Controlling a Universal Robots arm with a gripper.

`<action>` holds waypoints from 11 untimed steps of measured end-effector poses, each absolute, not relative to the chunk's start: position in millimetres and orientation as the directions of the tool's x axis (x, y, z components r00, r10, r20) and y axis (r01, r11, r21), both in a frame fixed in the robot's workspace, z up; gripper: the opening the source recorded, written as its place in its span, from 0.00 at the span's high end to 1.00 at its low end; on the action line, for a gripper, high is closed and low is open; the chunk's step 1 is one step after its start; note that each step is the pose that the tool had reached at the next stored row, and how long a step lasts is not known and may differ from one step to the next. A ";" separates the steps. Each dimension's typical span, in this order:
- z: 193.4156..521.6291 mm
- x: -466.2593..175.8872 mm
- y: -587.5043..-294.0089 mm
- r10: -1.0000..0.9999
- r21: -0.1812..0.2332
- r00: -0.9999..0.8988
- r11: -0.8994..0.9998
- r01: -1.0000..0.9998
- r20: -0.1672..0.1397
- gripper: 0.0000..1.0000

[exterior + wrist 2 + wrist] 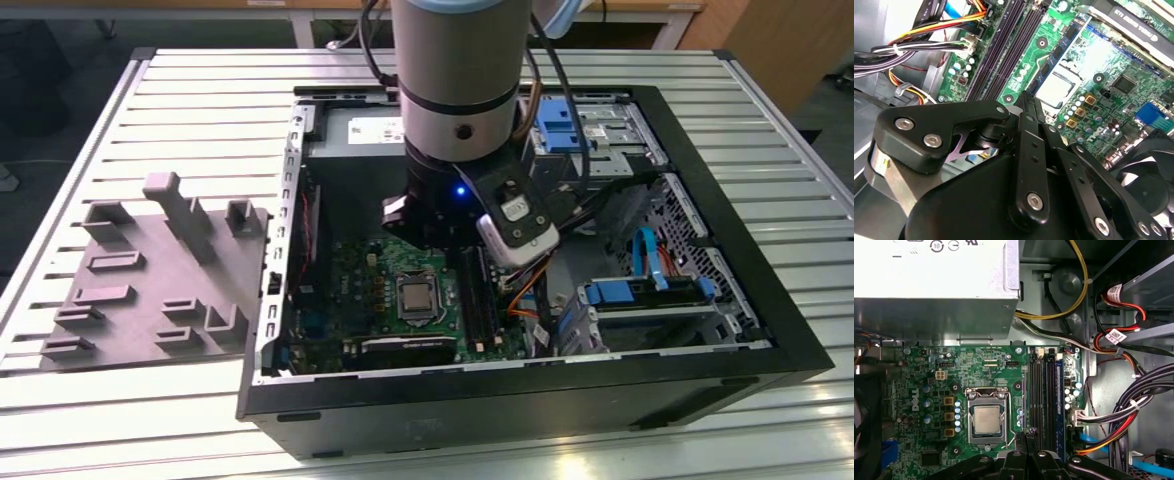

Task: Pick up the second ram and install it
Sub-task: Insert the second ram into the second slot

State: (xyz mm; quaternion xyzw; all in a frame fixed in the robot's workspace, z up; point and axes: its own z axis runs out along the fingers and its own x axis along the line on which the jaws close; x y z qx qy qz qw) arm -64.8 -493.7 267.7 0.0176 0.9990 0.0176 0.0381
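Cables (pixel 1126 412) beside memory slots (pixel 1040 390), pincer (pixel 1027 439) overhead.

Open computer case (pixel 534 400) sits on slatted table (pixel 200 110), with tray (pixel 134 290) beside it on the exterior view's left. Circuit board (pixel 360 290) lies inside case, processor (pixel 418 297) mid-board. Memory slots (pixel 478 300) are just beside processor, toward the exterior view's right. Drive cage (pixel 654 310) is further right. Gripper (pixel 1026 434) hangs over board, by slots.

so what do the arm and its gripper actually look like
The arm is a silver-grey cylinder with black joint rings and a small blue light. Dark cables run beside it, and a white-and-black camera unit sits at the wrist. The gripper is made of matt black linkage bars with silver screw heads.
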 end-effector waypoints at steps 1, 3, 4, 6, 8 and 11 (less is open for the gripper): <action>267.6 -64.4 -493.7 0.036 0.037 -0.996 0.999 0.034 -0.075 0.89; 267.3 -63.6 -493.7 0.036 0.037 -0.996 0.999 0.034 -0.075 0.89; 267.2 -63.3 -493.7 0.036 0.037 -0.996 0.999 0.034 -0.075 0.89; 266.9 -62.7 -493.8 0.037 0.037 -0.996 0.999 0.034 -0.075 0.89; 266.7 -62.1 -493.7 0.036 0.037 -0.996 0.999 0.034 -0.075 0.89; 266.3 -61.3 -493.7 0.037 0.037 -0.996 0.999 0.034 -0.075 0.89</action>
